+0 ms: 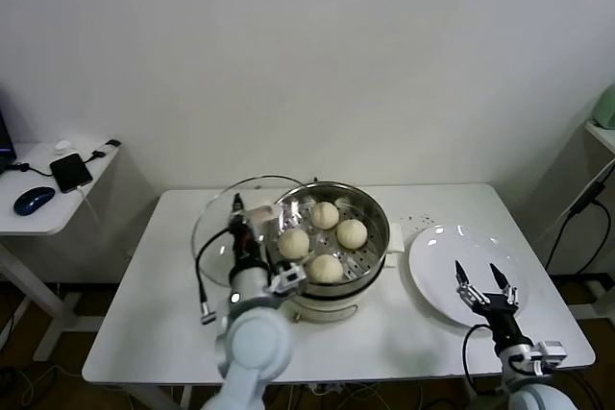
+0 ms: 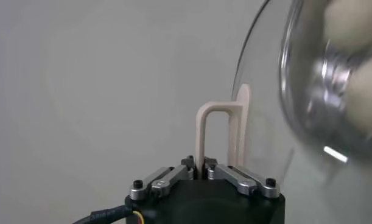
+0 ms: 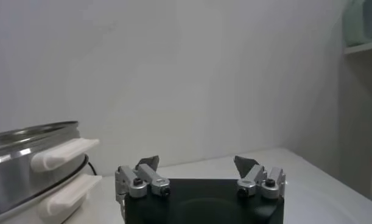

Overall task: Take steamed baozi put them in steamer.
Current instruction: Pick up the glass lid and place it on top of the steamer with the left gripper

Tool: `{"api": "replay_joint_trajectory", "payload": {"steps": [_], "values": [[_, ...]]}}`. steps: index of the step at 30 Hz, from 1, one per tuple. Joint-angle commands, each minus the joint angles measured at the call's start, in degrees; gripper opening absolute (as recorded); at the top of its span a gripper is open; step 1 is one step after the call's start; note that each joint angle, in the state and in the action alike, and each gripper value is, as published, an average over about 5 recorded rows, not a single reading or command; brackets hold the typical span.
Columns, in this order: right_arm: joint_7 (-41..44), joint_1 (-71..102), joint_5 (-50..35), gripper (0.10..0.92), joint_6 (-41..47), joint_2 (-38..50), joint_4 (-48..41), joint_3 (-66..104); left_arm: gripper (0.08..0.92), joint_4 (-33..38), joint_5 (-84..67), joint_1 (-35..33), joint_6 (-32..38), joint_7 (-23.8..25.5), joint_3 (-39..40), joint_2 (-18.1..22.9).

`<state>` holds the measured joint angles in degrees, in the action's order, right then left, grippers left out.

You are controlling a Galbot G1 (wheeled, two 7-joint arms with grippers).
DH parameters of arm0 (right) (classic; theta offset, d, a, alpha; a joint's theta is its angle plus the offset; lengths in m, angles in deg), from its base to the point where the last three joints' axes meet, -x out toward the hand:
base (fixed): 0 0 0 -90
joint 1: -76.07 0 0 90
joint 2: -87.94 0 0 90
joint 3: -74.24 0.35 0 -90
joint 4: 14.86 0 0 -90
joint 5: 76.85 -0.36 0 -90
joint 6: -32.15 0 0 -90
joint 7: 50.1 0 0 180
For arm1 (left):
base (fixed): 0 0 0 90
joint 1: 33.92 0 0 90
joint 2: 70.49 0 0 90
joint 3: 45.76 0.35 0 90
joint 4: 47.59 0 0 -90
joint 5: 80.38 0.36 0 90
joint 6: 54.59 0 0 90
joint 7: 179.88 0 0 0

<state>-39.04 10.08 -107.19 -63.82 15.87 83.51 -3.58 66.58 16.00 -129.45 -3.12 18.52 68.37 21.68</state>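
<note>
Head view: the steamer (image 1: pixel 332 249) stands near the middle of the white table (image 1: pixel 144 314), a shiny steel pot on a white base. Four steamed baozi (image 1: pixel 325 215) sit on the perforated tray inside it, pale and round, close together in a loose diamond. None lie on the white plate (image 1: pixel 452 237), which rests on the table to the steamer's right.

The left gripper (image 1: pixel 237 210) is at the steamer's left rim. It holds the glass lid (image 1: pixel 216 237) up in the air near the pot's left side. In the left wrist view, its fingers are pinched tight on the lid's cream handle (image 2: pixel 217 131), a narrow loop rising straight out from between them. The curved glass of the lid (image 2: pixel 265 91) runs beside the handle, and blurred buns (image 2: pixel 362 91) show through it.

The right gripper (image 1: pixel 485 287) hangs over the near edge of the plate, well apart from the steamer. Its fingers (image 3: pixel 148 164) are spread wide with nothing between them. In the right wrist view the steamer's wall and white side handles (image 3: pixel 61 152) appear off to one side.

A side desk (image 1: pixel 48 208) with a mouse (image 1: pixel 34 200) and a phone (image 1: pixel 70 171) stands at far left.
</note>
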Motion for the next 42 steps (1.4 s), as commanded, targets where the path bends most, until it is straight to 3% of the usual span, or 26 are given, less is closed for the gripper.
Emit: {"api": "replay_joint_trajectory", "payload": {"steps": [1, 11, 26, 42], "values": [[-0.02, 0.85, 0.59, 0.823, 0.00, -0.82, 0.27, 0.56, 0.163, -5.58, -7.71, 8.21, -1.91, 0.11, 13.21, 2.83], [-0.01, 0.09, 1.64, 0.823, 0.36, -1.50, 0.23, 0.54, 0.163, -14.40, -8.15, 12.11, -5.63, -6.47, 13.97, 2.83], [0.00, -0.62, 1.96, 0.823, 0.36, -1.88, -0.31, 0.29, 0.163, -19.27, -2.72, 12.82, -5.58, -6.98, 12.98, 2.83], [0.02, -0.98, 2.01, 0.823, 0.12, -2.13, -1.02, -0.13, 0.163, -19.54, -4.06, 11.86, -5.43, -5.06, 13.75, 2.83]]}}
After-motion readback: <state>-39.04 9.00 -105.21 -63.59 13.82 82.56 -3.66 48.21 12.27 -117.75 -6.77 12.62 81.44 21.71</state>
